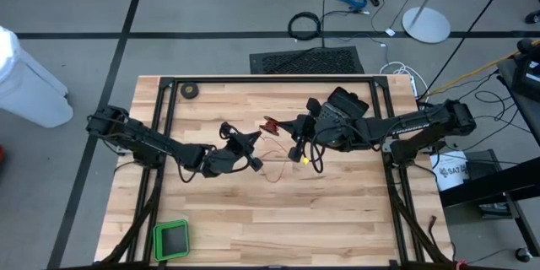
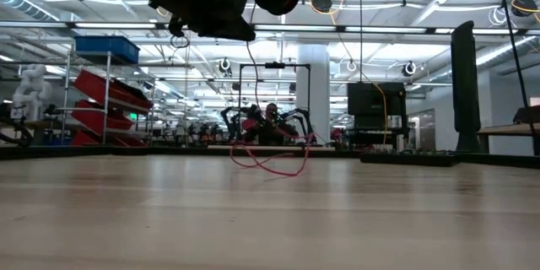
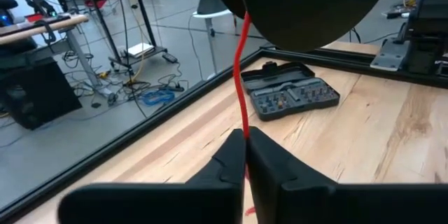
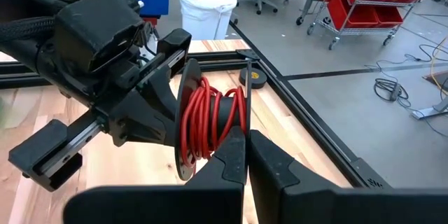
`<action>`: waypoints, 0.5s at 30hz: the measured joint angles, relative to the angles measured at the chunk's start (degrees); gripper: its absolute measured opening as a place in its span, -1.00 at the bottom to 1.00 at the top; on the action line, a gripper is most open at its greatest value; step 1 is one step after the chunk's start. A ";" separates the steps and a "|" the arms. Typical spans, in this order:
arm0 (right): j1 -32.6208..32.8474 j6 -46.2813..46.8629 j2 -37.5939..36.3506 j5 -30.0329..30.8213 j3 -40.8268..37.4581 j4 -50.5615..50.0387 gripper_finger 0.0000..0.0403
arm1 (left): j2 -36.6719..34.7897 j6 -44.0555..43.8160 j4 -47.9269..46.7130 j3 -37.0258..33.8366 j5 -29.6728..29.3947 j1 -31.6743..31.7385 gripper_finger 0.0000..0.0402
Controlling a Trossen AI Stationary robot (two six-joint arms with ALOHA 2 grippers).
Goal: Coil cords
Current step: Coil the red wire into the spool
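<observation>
Left gripper [image 3: 246, 155] clamped on red wire [image 3: 240, 77]; right gripper [image 4: 246, 155] pinching wire-wound black reel [image 4: 210, 122], both mid-table

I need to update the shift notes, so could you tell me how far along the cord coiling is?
Partly done: several turns of red wire already sit on the black reel, held up by the right gripper. In hand: the left gripper is shut on the wire below the reel. Left: a loose tangle still lies on the table, waiting to be wound.

Bright even overhead light, soft shadows, close foreground parts blurred
</observation>
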 joint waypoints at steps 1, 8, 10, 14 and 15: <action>0.00 0.00 0.00 0.00 0.00 -0.02 -1.00 | 0.00 -0.02 -0.03 0.00 -0.01 0.00 -0.96; 0.00 0.56 0.00 -0.15 0.00 2.04 -1.00 | 0.00 -0.90 -0.01 0.00 0.17 0.76 -0.98; 0.00 2.27 0.00 -1.09 0.00 3.93 -1.00 | 0.00 -2.00 0.46 0.00 0.91 1.62 -0.98; -0.01 4.41 0.00 -1.48 0.01 6.00 -1.00 | 0.00 -3.32 2.78 0.00 4.52 3.57 -0.99; 0.00 4.91 0.00 -1.48 0.00 6.10 -1.00 | 0.00 -3.27 3.77 0.00 5.45 3.88 -0.99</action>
